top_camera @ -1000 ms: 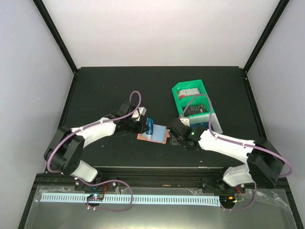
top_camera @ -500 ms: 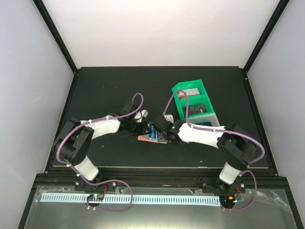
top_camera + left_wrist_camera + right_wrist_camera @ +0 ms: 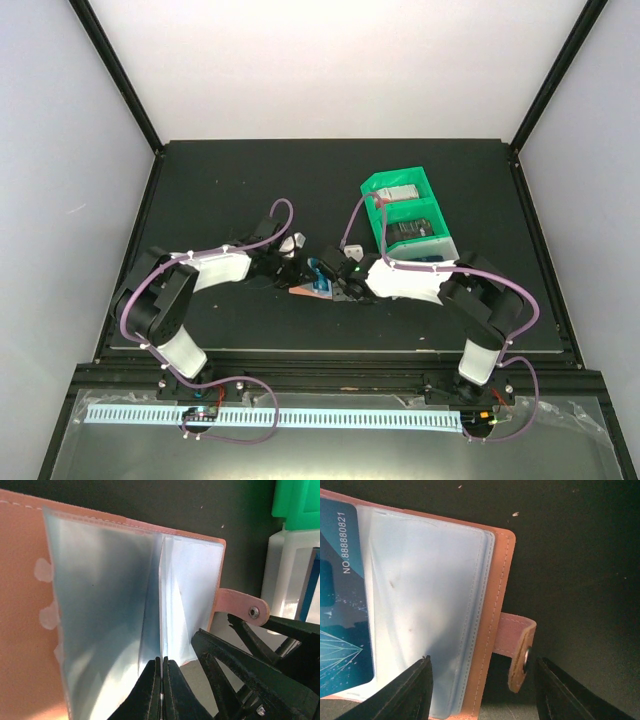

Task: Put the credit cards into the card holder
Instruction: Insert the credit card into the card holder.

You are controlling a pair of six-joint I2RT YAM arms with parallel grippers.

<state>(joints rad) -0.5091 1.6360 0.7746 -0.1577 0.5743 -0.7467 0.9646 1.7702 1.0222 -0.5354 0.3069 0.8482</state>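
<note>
Salmon leather lies spread open on the dark worktop (image 3: 220, 190) between my two arms: this is the holder (image 3: 20, 605), flat near the middle and just left of the green tray (image 3: 375, 205). Its clear sleeves (image 3: 100, 590) face up. My left tool (image 3: 162, 662) is pressed narrow, the two fingers nearly meeting, and a blue card, seen edge-on, stands up from the sleeves and runs straight in between the tips, so I take it to be pinched there. My right tool (image 3: 482, 662) is spread wide and holds nothing. One finger sits over the sleeves and the other out over bare worktop, so the holder's edge and its snap tab (image 3: 512, 635) lie between them. The tab sticks out from that edge, bent slightly upward, with its metal stud showing. The blue card (image 3: 340, 610), printed with a number, shows at the left of my right wrist view. I cannot tell how far into its sleeve it sits, if at all. From above, both tools crowd over the holder, nearly touching each other. In the tray, a red-and-white card (image 3: 400, 190) shows in the far compartment and a dark card (image 3: 408, 232) in the next one.
</note>
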